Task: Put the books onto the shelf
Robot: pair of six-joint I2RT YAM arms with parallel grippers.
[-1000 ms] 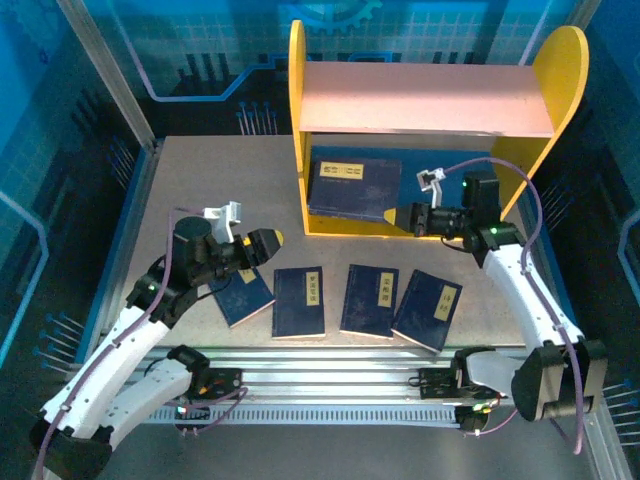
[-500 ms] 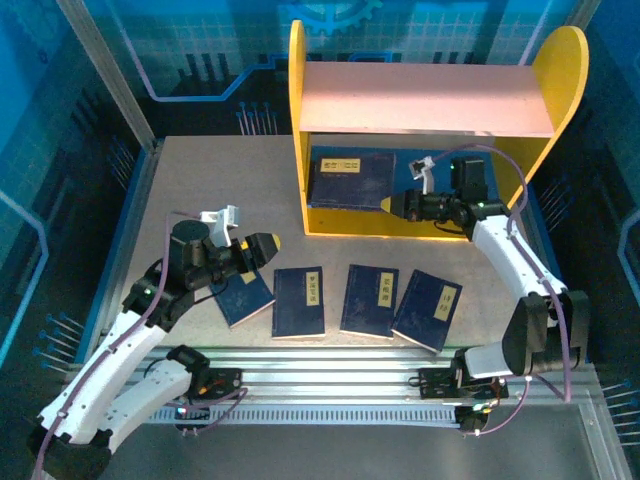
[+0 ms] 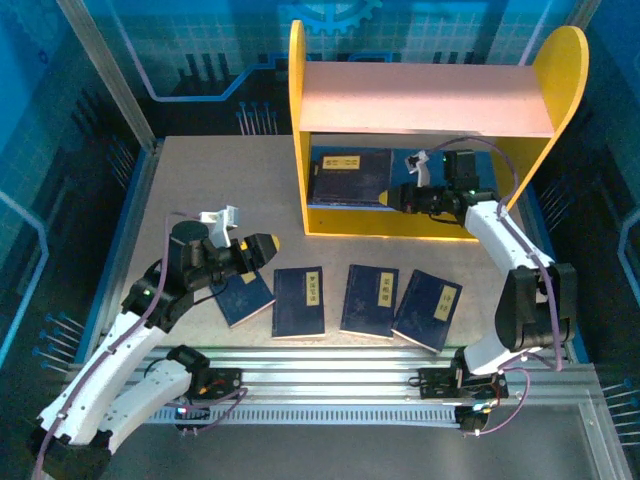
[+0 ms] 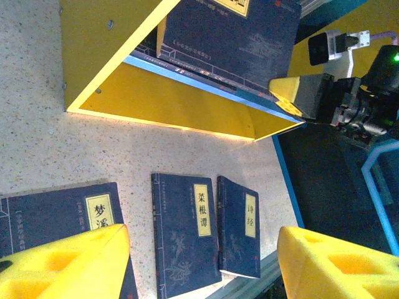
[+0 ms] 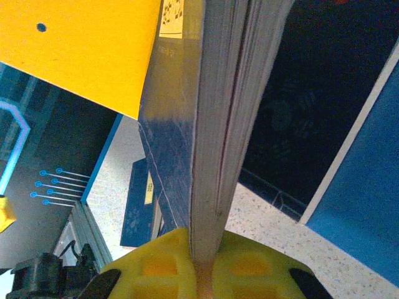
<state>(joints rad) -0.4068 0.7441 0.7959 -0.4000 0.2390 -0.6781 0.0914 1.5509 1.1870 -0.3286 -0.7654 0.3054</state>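
Observation:
Several dark navy books with yellow labels lie in a row near the table's front: (image 3: 243, 293), (image 3: 299, 301), (image 3: 370, 300), (image 3: 428, 309). My left gripper (image 3: 265, 248) hovers open above the leftmost one (image 4: 47, 215), nothing between its yellow fingers (image 4: 68, 261). The shelf (image 3: 310, 215) has yellow sides, a pink top and a blue lower board. My right gripper (image 3: 405, 197) is shut on another book (image 3: 348, 178) lying on the lower board. In the right wrist view its page edge (image 5: 212, 124) is clamped between my fingertips (image 5: 156, 268).
The shelf's top board (image 3: 420, 100) overhangs the held book and my right wrist. Blue enclosure walls (image 3: 60, 150) surround the table. A metal rail (image 3: 330, 365) runs along the front edge just in front of the row of books.
My right gripper has carried its book left and deeper into the shelf's lower tier. The left arm has barely shifted, its jaws still open.

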